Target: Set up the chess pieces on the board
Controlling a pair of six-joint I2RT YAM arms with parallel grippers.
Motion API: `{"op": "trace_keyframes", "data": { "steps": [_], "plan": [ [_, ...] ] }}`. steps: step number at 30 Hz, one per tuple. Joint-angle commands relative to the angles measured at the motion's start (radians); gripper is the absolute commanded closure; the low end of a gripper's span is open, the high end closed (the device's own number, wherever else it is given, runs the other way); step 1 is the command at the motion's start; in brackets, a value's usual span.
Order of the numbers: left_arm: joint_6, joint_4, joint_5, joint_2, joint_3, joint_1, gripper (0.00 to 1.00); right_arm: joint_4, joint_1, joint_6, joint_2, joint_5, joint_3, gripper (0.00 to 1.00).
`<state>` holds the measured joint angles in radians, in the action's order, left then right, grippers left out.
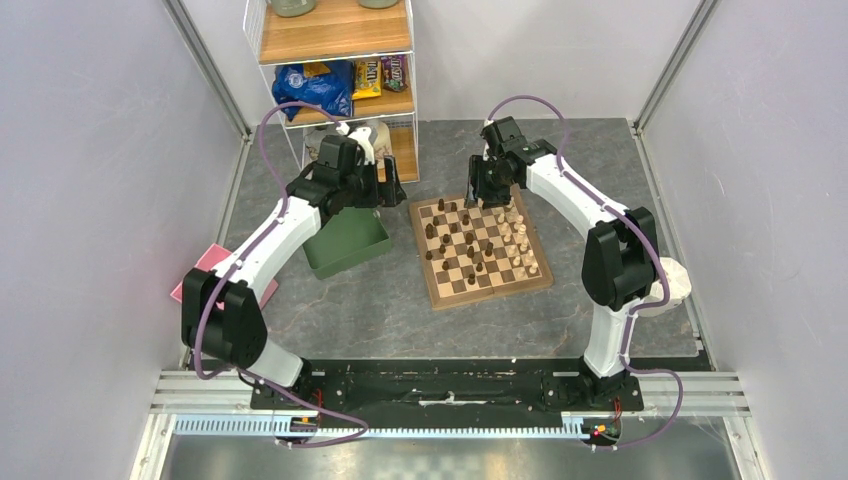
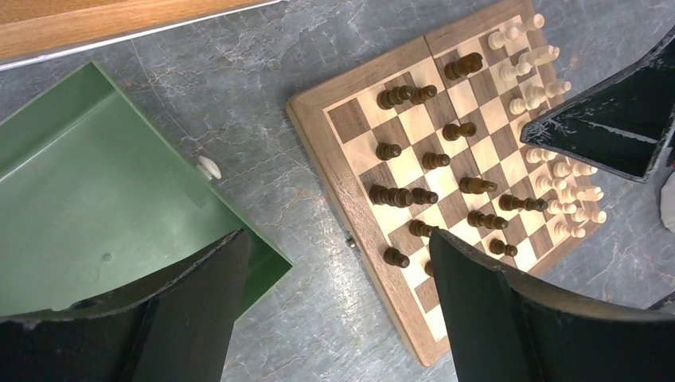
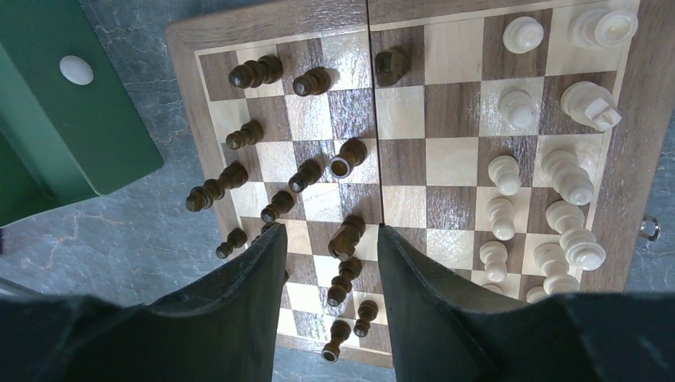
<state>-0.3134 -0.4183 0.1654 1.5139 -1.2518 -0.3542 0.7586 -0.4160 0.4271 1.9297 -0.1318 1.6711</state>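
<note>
Poised low above the board (image 3: 278, 17): the right gripper (image 3: 330, 232), jaws partly apart, nothing between them, tips pointing at a dark piece (image 3: 348, 236) near the centre seam. Looks like lining up for a pick there, judging by that placement.

Held off to the side, above the strip of grey surface (image 2: 263, 72) between green tray (image 2: 79, 199) and board: the left gripper (image 2: 334, 239), jaws spread wide, empty. Probably kept clear so as not to crowd the other arm.

On the board itself: pale pieces (image 3: 557, 175) ranked in two files along one edge, seemingly set. Strewn loose over the opposite half: dark pieces (image 2: 398, 195), all upright, none in proper rows. Hence most of the work left on the dark side.

By the tray's wall nearest the board: one pale piece (image 2: 208, 167); inside or just outside, cannot tell.

In the way: close neighbours around the targeted piece, leaving little room for fingertips without knocking another over. Behind the board, a wire shelf unit (image 1: 335, 30) with snack packets, near the left wrist. Further out, a pink flat thing (image 1: 195, 275) at the left and a white object (image 1: 675, 280) beside the right arm, both well apart from the board.
</note>
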Motion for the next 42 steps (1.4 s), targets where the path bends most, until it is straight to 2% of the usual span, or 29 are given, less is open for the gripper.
{"op": "trace_keyframes", "data": {
  "steps": [1, 9, 22, 34, 42],
  "plan": [
    [0.054, -0.016, -0.013, 0.015, -0.052, -0.004, 0.10, -0.010, -0.002, 0.008, 0.013, -0.016, 0.061, 0.47],
    [0.042, -0.036, -0.058, -0.041, -0.008, -0.005, 0.11, 0.011, -0.025, -0.001, 0.041, -0.039, 0.086, 0.49],
    [0.003, -0.031, -0.227, -0.112, 0.061, -0.001, 0.11, 0.095, -0.087, -0.014, 0.150, 0.148, 0.177, 0.55],
    [0.004, -0.030, -0.241, -0.128, 0.069, 0.009, 0.11, 0.125, -0.089, -0.018, 0.235, 0.180, 0.241, 0.55],
    [0.001, -0.030, -0.240, -0.130, 0.072, 0.014, 0.11, 0.154, -0.089, -0.013, 0.276, 0.207, 0.295, 0.59]
  ]
}}
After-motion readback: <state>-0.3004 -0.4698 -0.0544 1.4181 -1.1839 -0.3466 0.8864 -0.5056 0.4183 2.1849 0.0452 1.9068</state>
